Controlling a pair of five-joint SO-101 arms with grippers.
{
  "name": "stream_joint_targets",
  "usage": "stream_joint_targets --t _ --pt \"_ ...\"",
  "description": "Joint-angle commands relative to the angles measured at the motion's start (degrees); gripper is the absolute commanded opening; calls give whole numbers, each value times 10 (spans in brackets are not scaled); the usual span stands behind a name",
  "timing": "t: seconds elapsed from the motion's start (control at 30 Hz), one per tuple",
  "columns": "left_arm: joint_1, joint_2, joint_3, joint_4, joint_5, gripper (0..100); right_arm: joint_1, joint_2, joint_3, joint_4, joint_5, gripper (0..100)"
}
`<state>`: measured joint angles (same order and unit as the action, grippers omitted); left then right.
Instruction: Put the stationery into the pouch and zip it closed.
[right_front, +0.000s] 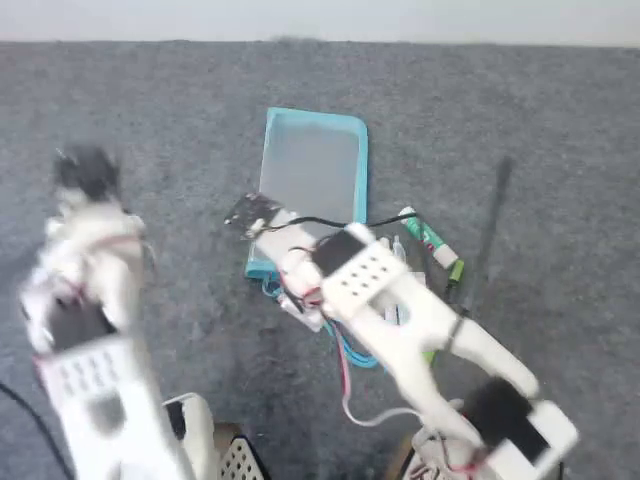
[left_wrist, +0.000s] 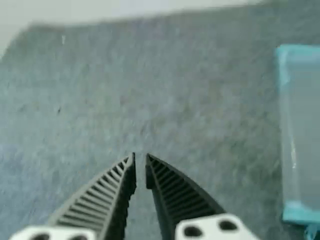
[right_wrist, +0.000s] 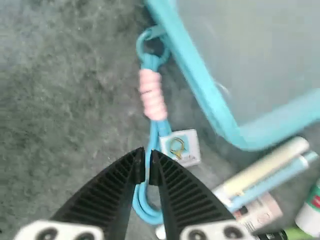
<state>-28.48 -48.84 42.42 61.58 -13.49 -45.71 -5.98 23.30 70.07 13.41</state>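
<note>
Tag (right_wrist: 180, 148) on the cord (right_wrist: 155, 131): a small gold looped emblem, no letters legible.
Marker (right_wrist: 311, 210) label: a red mark, too blurred to read.
Readable words or numbers: none anywhere.

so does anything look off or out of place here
Nothing looks damaged or spilled. The pens lie in a loose heap outside the pouch, by its corner, and the pouch's blue cord trails across the table beneath the right gripper.
</note>
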Motion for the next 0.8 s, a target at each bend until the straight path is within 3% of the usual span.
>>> stream_joint_targets --t 0.0,0.17,0.33,0.63,0.77 --pt "-50 210 -264 119 -39 126 -14 39 -69 -24 -13 56" --pt "-120 408 -520 219 -94 161 -34 109 -96 -62 -10 119" --pt "-161 549 -672 242 -110 163 -50 150 -100 -113 -12 122" --pt "-176 625 -725 240 -111 163 -45 204 -143 -97 -52 123" --pt "-176 625 -725 239 -111 163 -45 225 -145 -80 -33 119"
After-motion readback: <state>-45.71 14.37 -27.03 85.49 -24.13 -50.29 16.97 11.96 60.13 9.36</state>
